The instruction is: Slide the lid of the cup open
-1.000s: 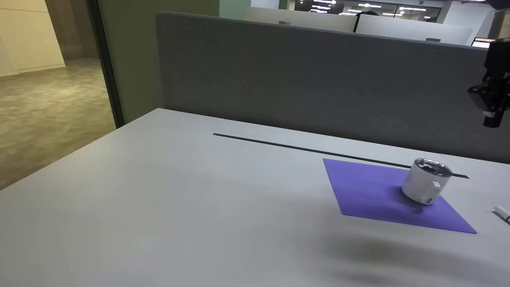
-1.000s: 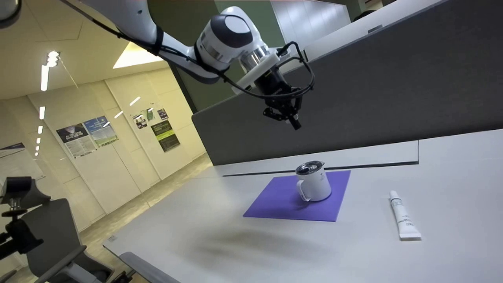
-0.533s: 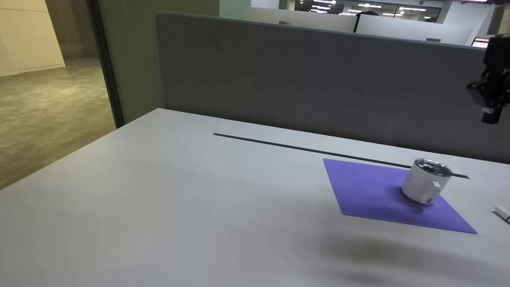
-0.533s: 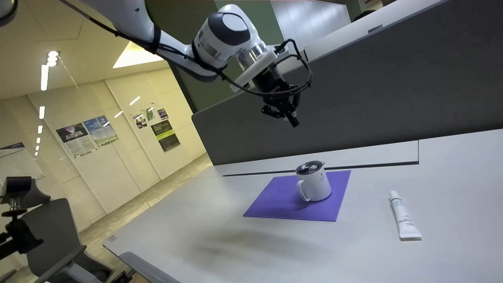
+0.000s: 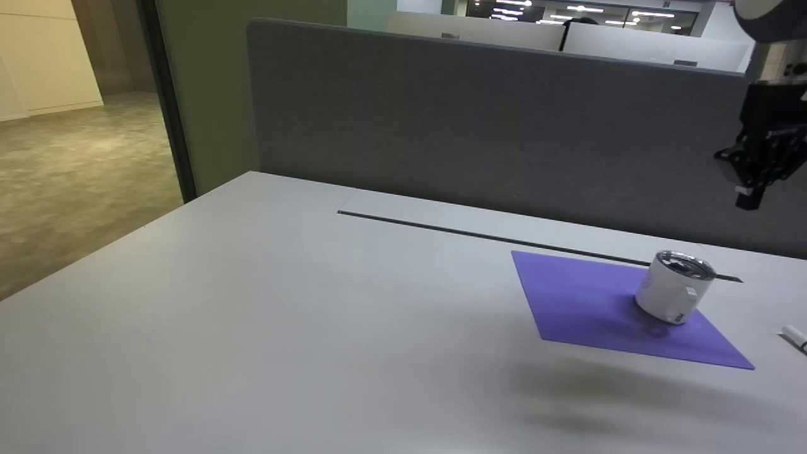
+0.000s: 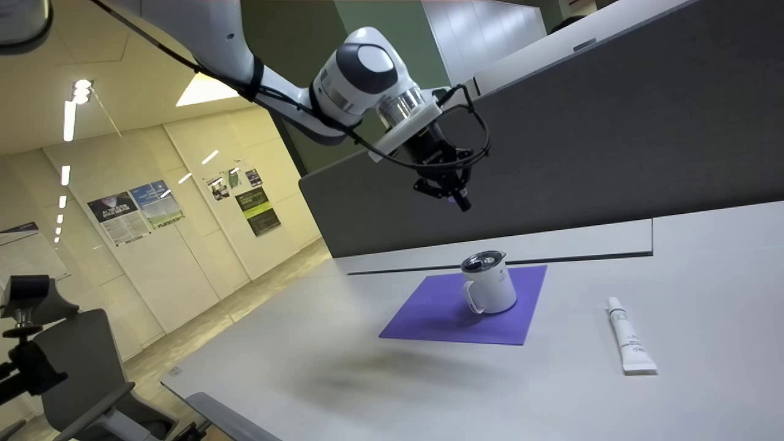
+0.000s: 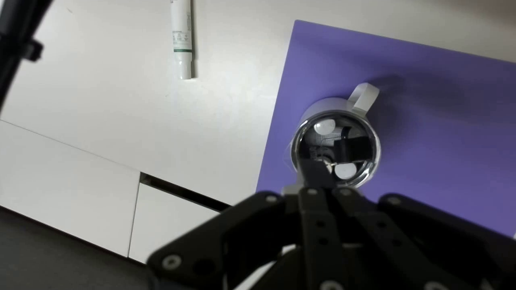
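End effector (image 6: 463, 206) has dropped a bit vs. a sec ago, jaws tog., hanging above & apart from white mug (image 6: 495, 294) w/ lid (image 6: 482, 262) on, upright on purple mat (image 6: 425, 315).

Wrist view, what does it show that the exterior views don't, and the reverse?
Only the wrist view: the lid from steeply above, with a dark block, perhaps its slider, clearly outlined. Only the exterior views: the white arm and, in an exterior view, wall posters and an office chair. Shared: the white cup on the purple mat, the white tube and the gripper.
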Available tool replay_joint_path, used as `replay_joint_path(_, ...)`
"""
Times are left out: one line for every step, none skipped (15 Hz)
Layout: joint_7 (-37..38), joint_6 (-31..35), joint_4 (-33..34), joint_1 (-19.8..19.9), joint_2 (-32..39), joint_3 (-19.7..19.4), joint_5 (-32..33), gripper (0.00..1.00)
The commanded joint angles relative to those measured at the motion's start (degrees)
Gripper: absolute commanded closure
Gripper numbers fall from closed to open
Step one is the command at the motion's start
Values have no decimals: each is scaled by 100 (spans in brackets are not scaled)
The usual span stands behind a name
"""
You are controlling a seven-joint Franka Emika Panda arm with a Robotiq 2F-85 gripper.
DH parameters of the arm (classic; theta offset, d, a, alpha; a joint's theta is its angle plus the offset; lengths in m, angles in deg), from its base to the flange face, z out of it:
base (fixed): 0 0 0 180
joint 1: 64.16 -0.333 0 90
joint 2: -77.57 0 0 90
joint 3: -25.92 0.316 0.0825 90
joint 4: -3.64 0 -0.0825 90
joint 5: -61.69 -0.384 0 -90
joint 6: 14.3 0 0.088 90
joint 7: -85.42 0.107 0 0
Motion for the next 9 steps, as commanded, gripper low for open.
replay_joint_path(-104, 176, 166, 36, 319, 94, -113, 100)
replay_joint_path(-166, 154, 193, 56, 395, 131, -167, 100)
replay_joint_path(-195, 180, 227, 71, 486, 160, -212, 100)
replay_joint_path(-243, 219, 232, 90, 548, 196, -284, 100)
replay_joint_path(-211, 281, 234, 57, 629, 184, -259, 100)
replay_joint_path(-207, 344, 240, 49, 688, 186, -271, 100)
replay_joint_path(-202, 440, 235, 43, 754, 178, -242, 100)
replay_joint_path(-195, 514, 244, 40, 816, 171, -229, 100)
replay_joint_path(-189, 590, 246, 57, 881, 177, -257, 100)
